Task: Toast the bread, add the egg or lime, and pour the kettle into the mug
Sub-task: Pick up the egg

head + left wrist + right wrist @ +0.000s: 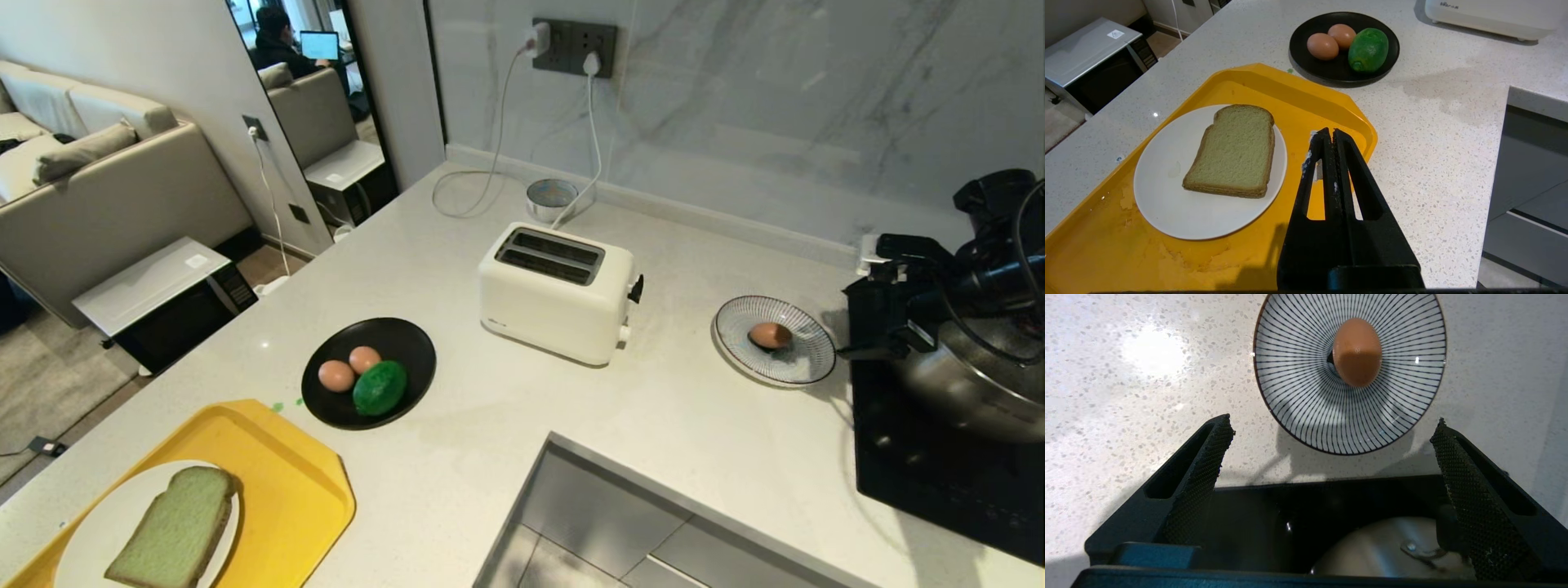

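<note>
The right hand (1331,473) is spread wide and empty, hanging above the worktop (653,425) at the right edge of the head view, over the near edge of a black cooktop (939,474) and a steel pot (971,384). In its own wrist view a striped plate (1298,400) lies just beyond the fingertips (1208,457), apart from them, with one egg (1357,351) in its middle. In the head view that plate sits right of centre, between the toaster (559,294) and the cooktop.

The left hand (1329,136) is pressed together, holding nothing, and hovers over the right side of a yellow tray (1306,94) in the left wrist view. It does not appear in the head view.

The bread (175,531) lies flat on a white plate (90,539) on the tray, in the lower left of the head view. Above it, left of centre, a black plate (408,339) carries two eggs (336,376) side by side and the lime (380,388), which touches the nearer egg.

The white toaster stands at the centre of the frame with both slots empty, its cord running up to a wall socket (571,45) at top centre. A small round steel tin (551,196) stands behind it. The worktop ends in an inner corner at the bottom centre, with grey cabinet fronts below. In the upper left, a person sits at a laptop.
</note>
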Robot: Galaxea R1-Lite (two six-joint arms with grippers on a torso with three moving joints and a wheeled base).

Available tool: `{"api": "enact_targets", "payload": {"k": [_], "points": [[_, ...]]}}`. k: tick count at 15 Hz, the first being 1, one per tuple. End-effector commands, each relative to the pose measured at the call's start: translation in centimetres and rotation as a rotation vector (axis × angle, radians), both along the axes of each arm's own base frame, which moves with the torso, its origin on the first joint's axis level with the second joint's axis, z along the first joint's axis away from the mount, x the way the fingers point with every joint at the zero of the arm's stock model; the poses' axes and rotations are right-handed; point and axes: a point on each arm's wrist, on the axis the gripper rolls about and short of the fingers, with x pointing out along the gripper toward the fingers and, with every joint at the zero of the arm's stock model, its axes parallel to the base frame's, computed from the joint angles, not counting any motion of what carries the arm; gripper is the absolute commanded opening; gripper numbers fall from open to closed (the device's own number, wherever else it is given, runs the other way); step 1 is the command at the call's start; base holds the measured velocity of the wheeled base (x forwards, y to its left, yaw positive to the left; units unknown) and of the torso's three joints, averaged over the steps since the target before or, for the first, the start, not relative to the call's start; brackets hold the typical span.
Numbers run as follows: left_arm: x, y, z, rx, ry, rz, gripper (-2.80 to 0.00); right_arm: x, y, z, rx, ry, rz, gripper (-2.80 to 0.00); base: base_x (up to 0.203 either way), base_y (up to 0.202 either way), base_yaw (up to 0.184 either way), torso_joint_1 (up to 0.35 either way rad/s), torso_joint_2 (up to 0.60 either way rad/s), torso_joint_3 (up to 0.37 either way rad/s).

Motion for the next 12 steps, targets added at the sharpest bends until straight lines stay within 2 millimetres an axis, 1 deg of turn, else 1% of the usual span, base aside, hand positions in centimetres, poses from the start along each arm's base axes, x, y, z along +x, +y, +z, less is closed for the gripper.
{"api": "enact_targets", "payload": {"k": [1,6,10,12], "points": [[0.0,0.0,0.0,0.0,0.001,0.001,-2.8,0.2,-0.1,-0.4,0.0,0.01,0.007,0.0,0.0,0.0,0.0,-0.002,0.0,-0.212],[0.0,0.0,0.0,0.0,-0.003,0.001,-2.8,0.6,-0.2,-0.5,-0.005,0.001,0.009,0.0,0.0,0.0,0.0,0.006,0.0,-0.184],[0.0,0.0,0.0,-0.003,-0.004,0.001,-2.8,1.3,-0.4,-0.9,-0.022,-0.008,0.027,0.0,0.0,0.0,0.0,0.001,0.0,-0.032],[0.0,0.0,0.0,-0.004,-0.004,0.001,-2.8,2.2,-0.6,-1.1,-0.03,-0.02,0.035,0.0,0.0,0.0,0.0,0.0,0.0,0.0]]}}
